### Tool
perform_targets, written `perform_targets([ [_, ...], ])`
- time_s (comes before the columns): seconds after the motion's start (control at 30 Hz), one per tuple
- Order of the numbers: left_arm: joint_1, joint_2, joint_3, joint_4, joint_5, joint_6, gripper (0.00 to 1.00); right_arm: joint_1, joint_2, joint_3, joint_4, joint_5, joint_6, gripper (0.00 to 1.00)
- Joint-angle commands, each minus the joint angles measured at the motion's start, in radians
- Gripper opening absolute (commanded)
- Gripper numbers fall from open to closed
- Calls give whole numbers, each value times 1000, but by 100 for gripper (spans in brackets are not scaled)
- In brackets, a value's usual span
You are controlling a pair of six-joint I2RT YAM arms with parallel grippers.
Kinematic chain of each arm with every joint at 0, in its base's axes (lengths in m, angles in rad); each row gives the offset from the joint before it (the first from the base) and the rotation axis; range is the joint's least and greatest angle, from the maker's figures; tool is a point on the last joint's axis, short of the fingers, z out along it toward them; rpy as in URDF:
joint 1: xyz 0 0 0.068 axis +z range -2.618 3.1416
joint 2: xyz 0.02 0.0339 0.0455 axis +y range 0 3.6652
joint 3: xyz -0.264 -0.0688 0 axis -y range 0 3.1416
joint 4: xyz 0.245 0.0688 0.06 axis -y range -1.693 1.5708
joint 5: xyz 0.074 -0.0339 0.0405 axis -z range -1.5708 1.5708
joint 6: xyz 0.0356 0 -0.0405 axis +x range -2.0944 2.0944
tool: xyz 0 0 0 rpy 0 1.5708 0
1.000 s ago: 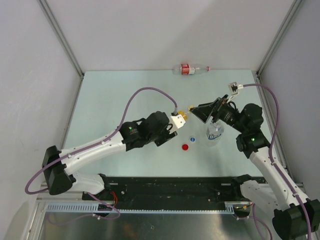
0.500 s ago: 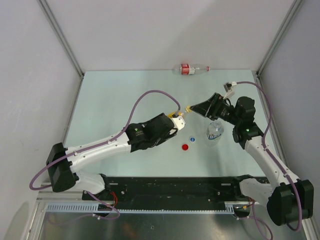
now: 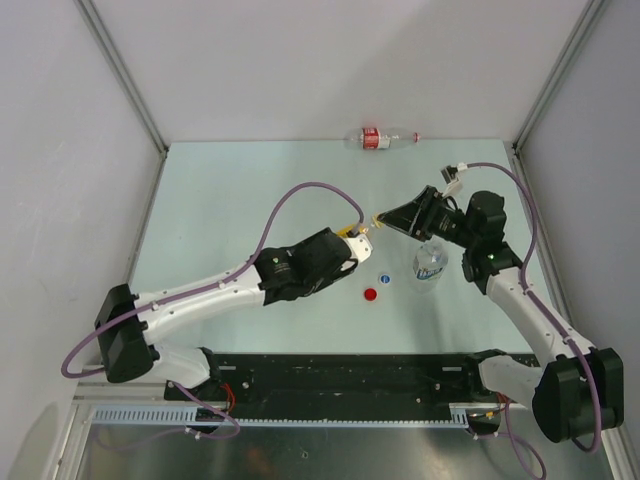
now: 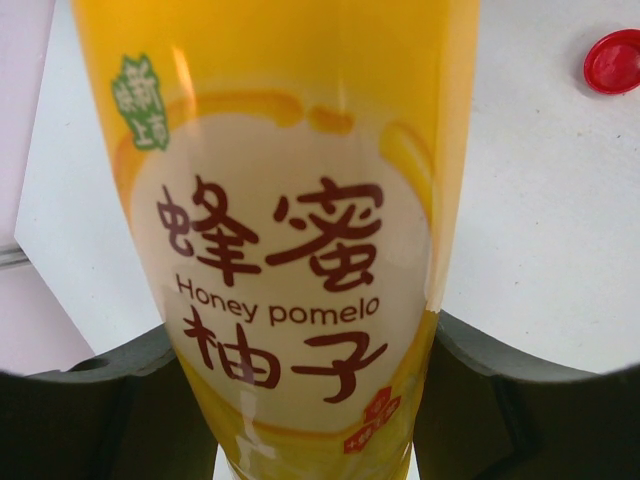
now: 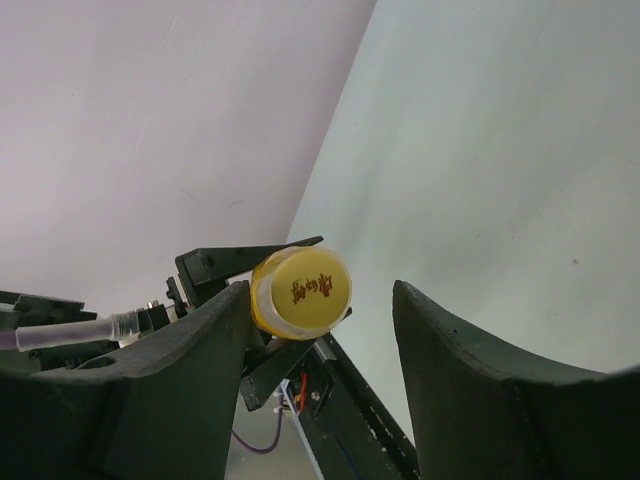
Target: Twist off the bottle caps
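The right arm has shifted and turned only a little during the last second, and its right gripper now stands nose to nose with the left gripper, above the middle of the table. The left arm has also turned a little to present the bottle. I think this means the last cap is now being approached.

Two caps are already off. The red cap and the blue cap lie on the table just below the two grippers. The short clear bottle stands near them, under the right arm. The slim bottle with the red label lies on its side at the far edge.

The left gripper is closed around the yellow bottle and holds it off the table, with the neck pointing to the right arm.

In the right wrist view the yellow cap is between the two fingers and is on the bottle. The fingers are spread apart. The cap sits close against one finger, perhaps touching it, and a clear gap remains to the other. So the cap is inside the jaws but not yet pinched. The gripper must close before it can twist.
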Motion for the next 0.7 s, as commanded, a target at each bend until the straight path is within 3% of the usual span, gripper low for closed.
perform_targets([
  [0.0,-14,6,16,12,-16,-7,6,8,18,39,55,-24,23,62],
  [0.17,-19,8,15,10,-20,-5,6,26,34,39,81,-27,34,55],
  [0.43,-20,9,13,10,-37,-8,5,32,6,39,63,-15,17,17],
  [0.67,-22,-2,18,12,-10,-10,3,32,-25,39,66,-21,-7,2],
])
